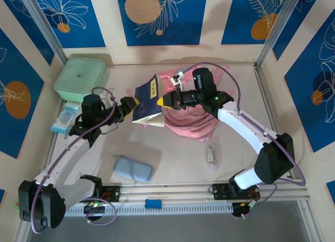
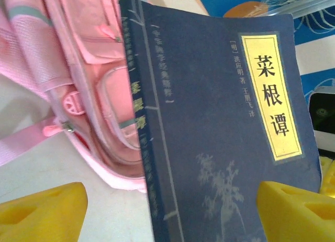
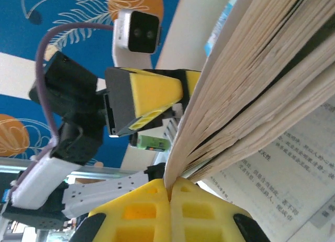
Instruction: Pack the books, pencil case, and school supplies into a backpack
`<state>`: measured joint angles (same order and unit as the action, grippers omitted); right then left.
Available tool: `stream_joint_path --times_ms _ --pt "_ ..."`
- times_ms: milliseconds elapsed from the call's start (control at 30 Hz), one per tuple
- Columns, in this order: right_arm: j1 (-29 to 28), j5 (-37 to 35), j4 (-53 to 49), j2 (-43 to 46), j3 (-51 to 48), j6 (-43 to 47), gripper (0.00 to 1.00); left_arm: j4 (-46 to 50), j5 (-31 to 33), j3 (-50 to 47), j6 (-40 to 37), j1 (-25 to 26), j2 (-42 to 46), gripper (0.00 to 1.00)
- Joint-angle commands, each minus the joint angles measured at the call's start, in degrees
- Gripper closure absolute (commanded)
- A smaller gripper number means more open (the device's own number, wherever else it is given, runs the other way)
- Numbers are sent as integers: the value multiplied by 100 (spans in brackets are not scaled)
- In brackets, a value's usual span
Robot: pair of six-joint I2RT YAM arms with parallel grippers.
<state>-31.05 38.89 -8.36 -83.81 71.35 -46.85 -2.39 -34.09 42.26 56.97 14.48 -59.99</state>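
Note:
A navy book (image 1: 148,98) with a yellow cover label hangs opened above the table, over the left edge of the pink backpack (image 1: 189,122). My right gripper (image 1: 167,100) is shut on it; the right wrist view has the yellow pads (image 3: 152,205) pinching a few of the book's pages (image 3: 251,85). My left gripper (image 1: 132,107) stands open at the book's left side. In the left wrist view its fingertips (image 2: 42,210) are far apart, the book's cover (image 2: 220,147) rises between them, and the backpack (image 2: 89,69) lies behind. The pencil case (image 1: 133,169) and a wrapped school supply stick (image 1: 210,155) lie on the table.
A mint-green lidded box (image 1: 81,77) sits at the back left, with pale blue packets (image 1: 65,119) in front of it. A small blue object (image 1: 153,203) rests on the front rail. Metal frame rails border the table on the left and right.

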Motion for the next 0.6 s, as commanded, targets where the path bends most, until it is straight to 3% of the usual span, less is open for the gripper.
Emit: stream_joint_path --times_ms 0,300,567 --pt "0 455 752 62 -210 -215 100 -1347 -65 -114 627 260 -75 18" --pt "174 648 776 -34 -578 102 100 -1224 -9 142 535 383 41 41" --pt "227 640 269 -154 -464 488 100 -1123 108 255 449 529 -116 75"
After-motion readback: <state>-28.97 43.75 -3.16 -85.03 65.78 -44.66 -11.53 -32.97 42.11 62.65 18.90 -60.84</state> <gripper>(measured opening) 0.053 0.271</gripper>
